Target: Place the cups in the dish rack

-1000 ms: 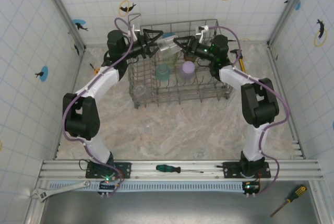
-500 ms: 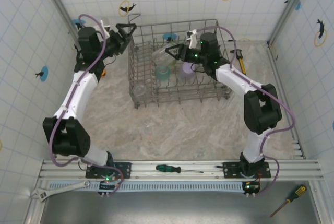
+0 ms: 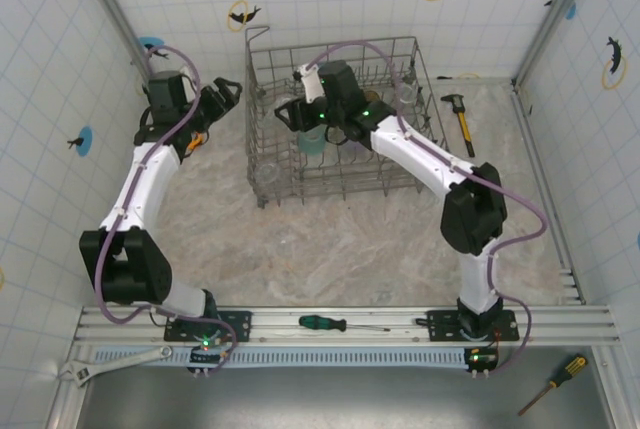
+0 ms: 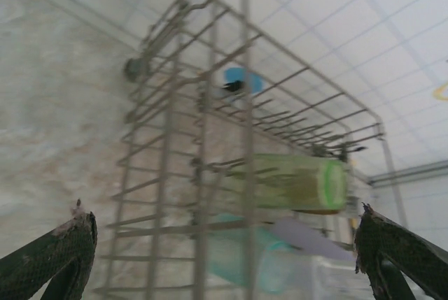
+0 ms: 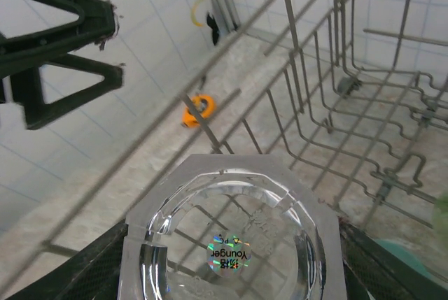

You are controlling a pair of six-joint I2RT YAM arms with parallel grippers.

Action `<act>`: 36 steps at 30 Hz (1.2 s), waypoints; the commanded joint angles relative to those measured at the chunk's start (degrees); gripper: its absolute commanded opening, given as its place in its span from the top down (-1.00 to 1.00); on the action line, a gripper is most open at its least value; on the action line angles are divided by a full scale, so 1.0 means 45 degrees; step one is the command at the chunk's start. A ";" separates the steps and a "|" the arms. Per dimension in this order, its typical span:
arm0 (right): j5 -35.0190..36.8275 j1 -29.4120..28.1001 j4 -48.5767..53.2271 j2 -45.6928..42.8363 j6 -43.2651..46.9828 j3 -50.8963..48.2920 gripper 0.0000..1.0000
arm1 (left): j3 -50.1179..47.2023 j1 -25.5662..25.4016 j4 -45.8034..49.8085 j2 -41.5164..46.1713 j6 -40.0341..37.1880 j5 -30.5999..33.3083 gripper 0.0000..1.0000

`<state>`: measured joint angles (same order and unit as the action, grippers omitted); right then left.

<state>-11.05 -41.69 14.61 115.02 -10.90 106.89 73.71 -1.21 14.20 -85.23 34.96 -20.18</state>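
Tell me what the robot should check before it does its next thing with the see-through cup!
1. Grip: the clear glass cup sits between the right fingers: ok.
2. Place: the cup hangs over the dish rack, near its left side: ok.
3. Other arm: the left fingers are open and outside the rack: ok.
4. Free slot under the cup: ok, only empty rack wires show through the cup.
5. Room beside the teal cup and the green cup already in the rack: cannot tell.
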 commanded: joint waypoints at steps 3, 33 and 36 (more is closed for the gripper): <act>0.2052 -0.0458 0.1364 0.1121 0.1256 0.1694 -0.03 | -0.1170 0.0208 0.0330 0.0230 -0.1604 0.1850 -0.95; 0.2878 -0.1570 0.0627 0.3501 0.2192 0.3298 -0.08 | -0.2530 0.0566 0.0243 0.0372 -0.2198 0.2685 -0.95; 0.2814 -0.1592 0.0601 0.3495 0.2109 0.3312 -0.08 | -0.2513 0.0565 0.0230 0.0355 -0.2155 0.2550 -0.95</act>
<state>1.85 -48.34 20.62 129.93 -1.06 118.13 61.73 1.19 14.74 -83.94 25.87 -8.10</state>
